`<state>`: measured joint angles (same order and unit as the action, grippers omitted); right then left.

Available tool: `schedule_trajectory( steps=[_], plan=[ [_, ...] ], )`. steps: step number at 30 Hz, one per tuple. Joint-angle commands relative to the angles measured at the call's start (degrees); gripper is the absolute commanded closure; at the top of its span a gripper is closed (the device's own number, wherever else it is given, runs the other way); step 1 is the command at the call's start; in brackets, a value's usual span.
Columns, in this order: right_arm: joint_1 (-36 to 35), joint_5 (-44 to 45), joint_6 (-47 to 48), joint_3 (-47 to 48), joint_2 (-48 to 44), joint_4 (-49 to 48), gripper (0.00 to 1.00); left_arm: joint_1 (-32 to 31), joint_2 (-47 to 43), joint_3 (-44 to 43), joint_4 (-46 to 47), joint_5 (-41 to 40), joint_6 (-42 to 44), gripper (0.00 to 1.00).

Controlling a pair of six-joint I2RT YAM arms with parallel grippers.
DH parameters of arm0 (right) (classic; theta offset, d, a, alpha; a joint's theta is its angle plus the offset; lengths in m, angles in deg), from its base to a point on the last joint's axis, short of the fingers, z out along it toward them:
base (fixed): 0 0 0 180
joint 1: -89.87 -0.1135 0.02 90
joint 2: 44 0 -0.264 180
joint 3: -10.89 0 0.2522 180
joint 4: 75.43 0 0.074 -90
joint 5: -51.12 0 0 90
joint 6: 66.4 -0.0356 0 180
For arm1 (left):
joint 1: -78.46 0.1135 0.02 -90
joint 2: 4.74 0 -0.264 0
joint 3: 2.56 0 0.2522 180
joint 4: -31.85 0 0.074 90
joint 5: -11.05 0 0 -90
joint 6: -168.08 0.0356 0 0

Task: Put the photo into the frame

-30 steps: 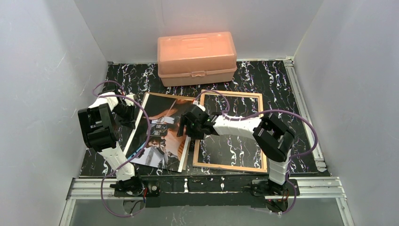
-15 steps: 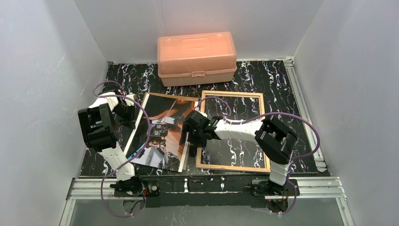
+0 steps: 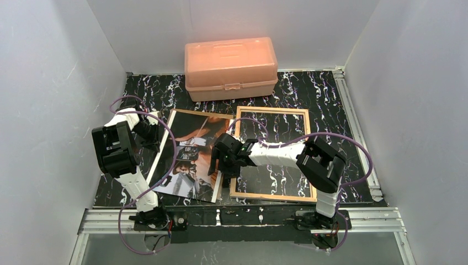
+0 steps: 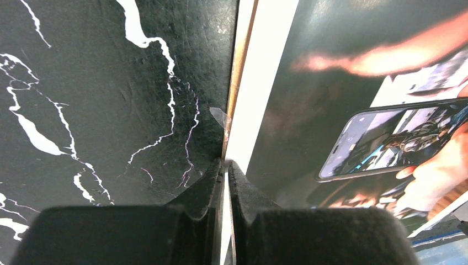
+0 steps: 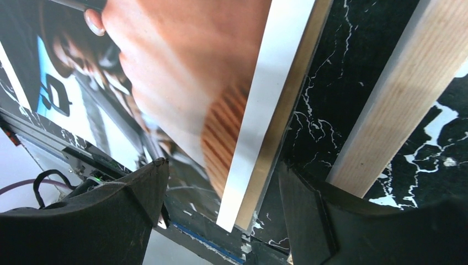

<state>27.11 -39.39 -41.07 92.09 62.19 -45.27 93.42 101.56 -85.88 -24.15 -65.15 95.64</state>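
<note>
Two arms are bending over a black marbled bench (image 3: 309, 88), one at each long side of the photo (image 3: 190, 152). The photo is lying picture side up on a brown backing board (image 4: 236, 72) whose thin edge is showing along the white border, and it is sitting slightly askew on the left half of the bench. The frame (image 3: 270, 110) is lying flat just to its right with tan wood facing up and the marbled surface showing through its opening; a narrow strip of bench is separating its left rail from the board. The left end effector (image 4: 225, 165) is sitting at the photo's left edge with its fingers pressed together right where the white border is meeting the board, though whether any paper is caught between them cannot be told. The right end effector (image 5: 221, 165) is hanging low with its fingers spread wide, straddling the photo's right border and the board's edge near their near corner, its outer finger standing just beside the frame's left rail. An orange plastic box (image 3: 230, 66) is resting closed at the back of the bench, well apart from both arms.
</note>
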Motion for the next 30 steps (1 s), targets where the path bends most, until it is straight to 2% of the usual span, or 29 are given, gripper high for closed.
schedule_trajectory(
  steps=[1, 30],
  plan=[
    [-0.34, -2.89, -1.69, 0.92, 1.33, -1.15, 0.2, -0.73, 0.51, 2.14, -2.85, 1.4, 0.37, 1.0],
    [-0.21, -3.24, -2.7, 4.45, -5.2, 0.79, 0.2, -0.72, -0.47, 2.33, -2.41, 0.35, 0.96, 1.0]
  ],
)
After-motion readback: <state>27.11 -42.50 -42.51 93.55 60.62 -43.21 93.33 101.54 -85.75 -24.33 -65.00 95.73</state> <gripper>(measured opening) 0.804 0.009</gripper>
